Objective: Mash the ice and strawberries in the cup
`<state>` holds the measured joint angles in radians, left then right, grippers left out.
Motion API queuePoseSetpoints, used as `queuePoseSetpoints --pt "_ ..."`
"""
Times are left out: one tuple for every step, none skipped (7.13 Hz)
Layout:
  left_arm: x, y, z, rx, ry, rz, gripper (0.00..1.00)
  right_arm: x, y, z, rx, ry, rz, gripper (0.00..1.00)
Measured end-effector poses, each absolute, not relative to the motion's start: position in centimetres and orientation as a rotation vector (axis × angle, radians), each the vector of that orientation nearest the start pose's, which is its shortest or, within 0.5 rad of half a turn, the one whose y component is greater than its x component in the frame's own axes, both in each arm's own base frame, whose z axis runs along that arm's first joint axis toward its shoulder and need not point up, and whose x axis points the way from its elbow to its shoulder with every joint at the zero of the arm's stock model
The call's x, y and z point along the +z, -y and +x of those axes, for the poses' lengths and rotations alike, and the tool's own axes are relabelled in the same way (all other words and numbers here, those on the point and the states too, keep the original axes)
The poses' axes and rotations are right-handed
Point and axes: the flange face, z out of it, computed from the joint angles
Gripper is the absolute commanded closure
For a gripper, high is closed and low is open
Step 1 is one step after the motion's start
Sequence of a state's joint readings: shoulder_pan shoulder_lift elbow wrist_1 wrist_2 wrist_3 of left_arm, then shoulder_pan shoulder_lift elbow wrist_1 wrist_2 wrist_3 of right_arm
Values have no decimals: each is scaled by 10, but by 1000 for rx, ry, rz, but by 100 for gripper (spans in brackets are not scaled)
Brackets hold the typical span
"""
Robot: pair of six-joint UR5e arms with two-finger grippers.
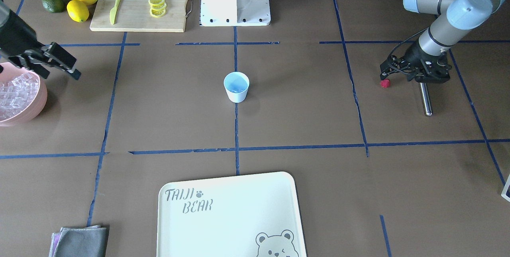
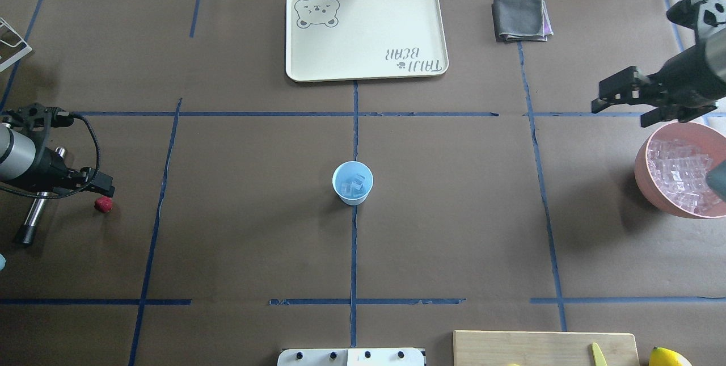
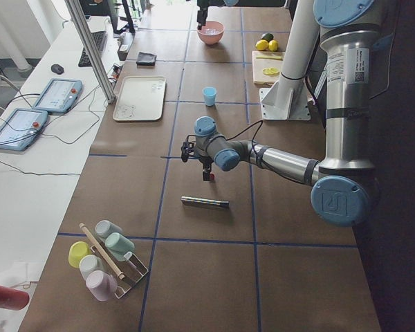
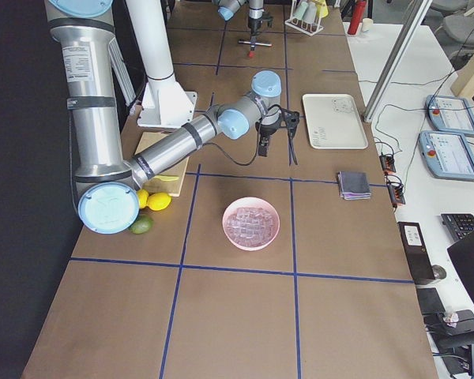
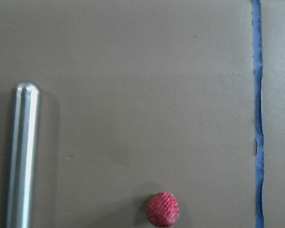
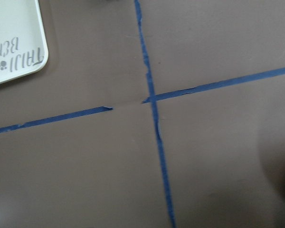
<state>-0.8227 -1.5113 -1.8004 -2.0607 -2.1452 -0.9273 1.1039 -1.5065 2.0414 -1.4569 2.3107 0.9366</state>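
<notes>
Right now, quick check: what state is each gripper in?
Left gripper: open; the small red strawberry lies loose nearby, ungripped.
Right gripper: open, holding nothing.

Six cups [image 1: 236,86], one strawberry [image 1: 385,83], two lemons [image 1: 77,10], one lime [image 1: 53,2], one tray [image 1: 239,217]

The left arm [image 1: 442,30] comes in from the upper right of the front-facing view, bent at the elbow with the forearm sloping down. The left gripper [image 1: 385,74] hangs low, and its jaws are wide open. At the far left edge the right gripper [image 1: 75,69] is held pointing mostly down with its fingers parted.
</notes>
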Motion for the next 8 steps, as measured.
queuePoseSetpoints --pt "529 413 284 19 -825 27 0 402 467 -135 157 903 30 0" --pt "534 411 289 21 -812 28 0 413 467 -116 133 878 41 0" --pt "537 410 295 26 -804 23 0 420 467 -102 122 864 50 0" --pt "542 410 301 32 -799 16 6 426 468 -88 109 848 54 0" --pt "545 409 305 36 -796 11 57 430 468 -78 93 833 54 0" --pt "546 409 307 39 -795 8 95 433 469 -70 85 822 49 0" --pt "545 409 308 43 -797 7 100 434 469 -65 84 816 48 0" --pt "545 408 308 47 -801 6 100 435 469 -63 85 814 48 0"
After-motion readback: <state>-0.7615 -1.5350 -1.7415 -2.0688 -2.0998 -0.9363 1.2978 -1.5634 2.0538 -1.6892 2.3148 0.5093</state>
